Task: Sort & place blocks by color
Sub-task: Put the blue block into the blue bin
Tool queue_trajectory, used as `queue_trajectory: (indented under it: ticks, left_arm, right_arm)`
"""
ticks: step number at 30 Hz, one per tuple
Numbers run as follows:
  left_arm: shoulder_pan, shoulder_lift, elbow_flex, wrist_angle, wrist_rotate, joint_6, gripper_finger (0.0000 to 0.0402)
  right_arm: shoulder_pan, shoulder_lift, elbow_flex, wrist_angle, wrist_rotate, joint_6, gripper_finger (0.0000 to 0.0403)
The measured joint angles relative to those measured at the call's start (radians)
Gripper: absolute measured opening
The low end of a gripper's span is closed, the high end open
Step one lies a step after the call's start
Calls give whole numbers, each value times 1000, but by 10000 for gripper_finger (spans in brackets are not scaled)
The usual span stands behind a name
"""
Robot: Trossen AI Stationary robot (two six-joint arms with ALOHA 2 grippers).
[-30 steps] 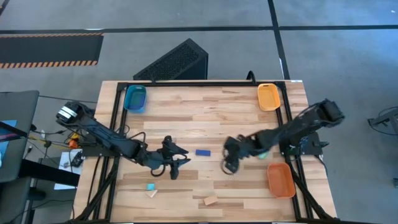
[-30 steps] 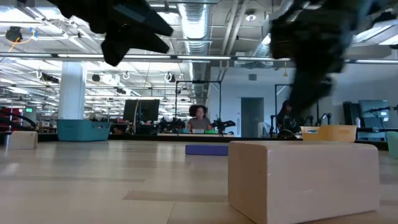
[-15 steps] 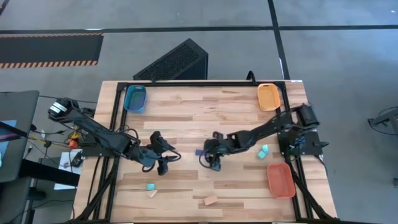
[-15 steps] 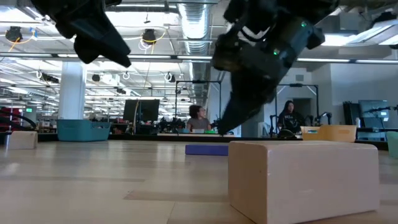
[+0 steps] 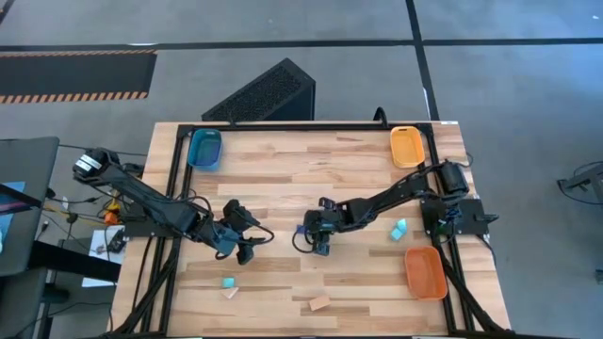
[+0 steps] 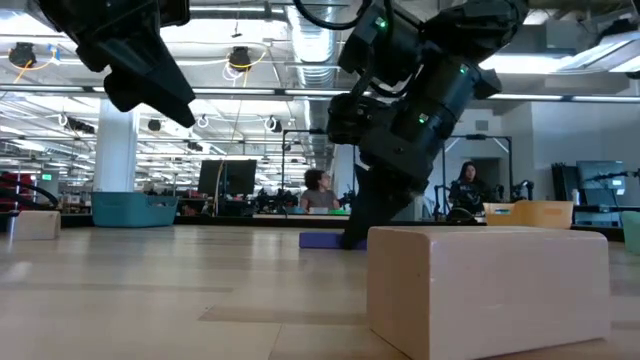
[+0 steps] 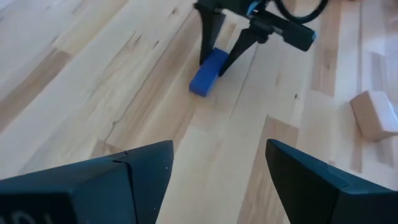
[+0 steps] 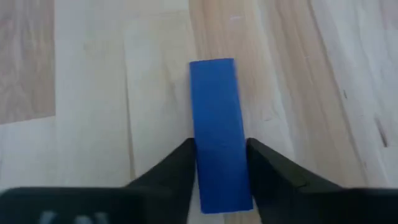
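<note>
The dark blue oblong block (image 8: 217, 106) lies flat on the wood near the table's middle. It also shows in the left wrist view (image 7: 205, 76) and the low view (image 6: 322, 240). My right gripper (image 5: 315, 235) is down over it and shut on one end. My left gripper (image 5: 241, 239) hovers open to the block's left and holds nothing. One cyan cube (image 5: 399, 229) rests near the right edge, another (image 5: 227, 282) near the front left. A tan piece (image 5: 318, 303) lies at the front edge, large in the low view (image 6: 490, 290). My right gripper pinches the blue block between its two fingers (image 8: 180, 163), one on each long side, at the end nearer the table's right (image 8: 221, 180). The fingers come from above, slanting in from the right. The block lies flat on the table.
A blue tray (image 5: 204, 148) sits at the far left corner, a yellow-orange tray (image 5: 407, 146) at the far right, and an orange tray (image 5: 425, 271) at the near right. A small tan piece (image 5: 232, 293) lies by the front-left cyan cube. People stand in the room beyond.
My right gripper has travelled toward the table's left and come down over the blue block, with its fingers now at the block's sides. My left gripper has drawn back toward the table's left edge. The block lies where it was.
</note>
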Motion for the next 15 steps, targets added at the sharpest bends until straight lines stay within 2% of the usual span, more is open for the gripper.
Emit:
queue_trajectory:
  ticks: [2, 7, 11, 15]
  left_arm:
    - [11, 0, 0, 0, -1, -49, 245]
    - [75, 0, 0, 11, 9, -215, 245]
    - [163, 0, 0, 93, 92, -251, 245]
    - [262, 0, 0, 247, 171, -201, 245]
  right_arm:
    - [0, -28, -3, -23, -6, 3, 103]
    - [4, -124, -7, -63, -3, 7, 97]
    - [32, -215, -5, -109, 127, -3, 97]
    - [74, -271, -6, -127, 247, -27, 97]
